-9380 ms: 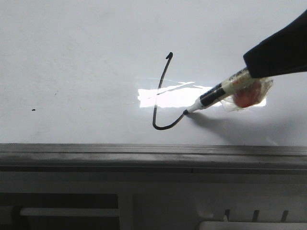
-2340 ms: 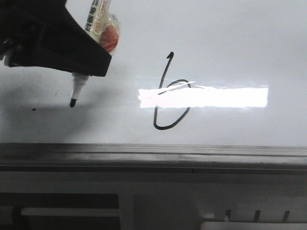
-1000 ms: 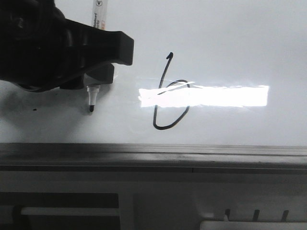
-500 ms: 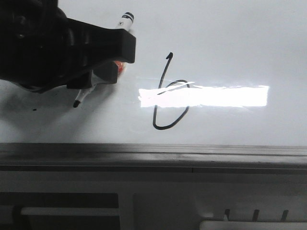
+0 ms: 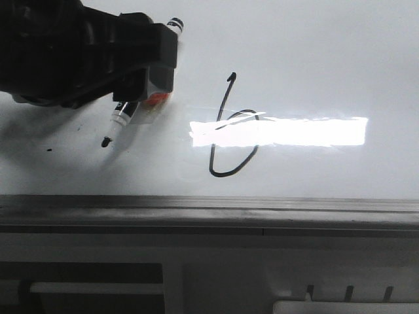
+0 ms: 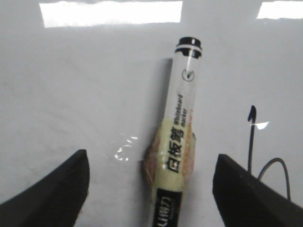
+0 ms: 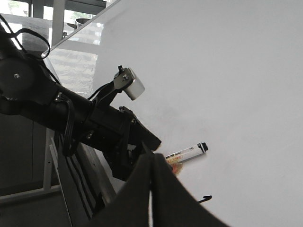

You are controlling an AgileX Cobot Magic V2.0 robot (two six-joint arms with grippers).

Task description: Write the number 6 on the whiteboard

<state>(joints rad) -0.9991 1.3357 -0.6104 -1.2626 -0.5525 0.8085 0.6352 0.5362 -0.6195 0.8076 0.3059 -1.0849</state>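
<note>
The number 6 (image 5: 229, 140) is drawn in thin black line on the whiteboard (image 5: 314, 59), partly across the bright light reflection. A white marker (image 5: 124, 118) with tape round its barrel lies tilted on the board, left of the 6, tip toward the ledge. My left gripper (image 5: 147, 82) hovers over it, open. In the left wrist view the marker (image 6: 177, 151) sits between the wide-apart fingers (image 6: 61, 189) and touches neither. The 6 (image 6: 253, 137) shows there too. My right gripper (image 7: 151, 189) is shut and empty, away from the marker (image 7: 187, 153).
A dark grey ledge (image 5: 209, 209) runs along the board's near edge. A tiny black dot (image 5: 49, 150) marks the board at the left. My black left arm (image 7: 94, 127) crosses the right wrist view.
The 6's loop has been closed since the earliest frame. The marker, upright in my left gripper earlier, has tipped over and now lies free under the opened gripper.
</note>
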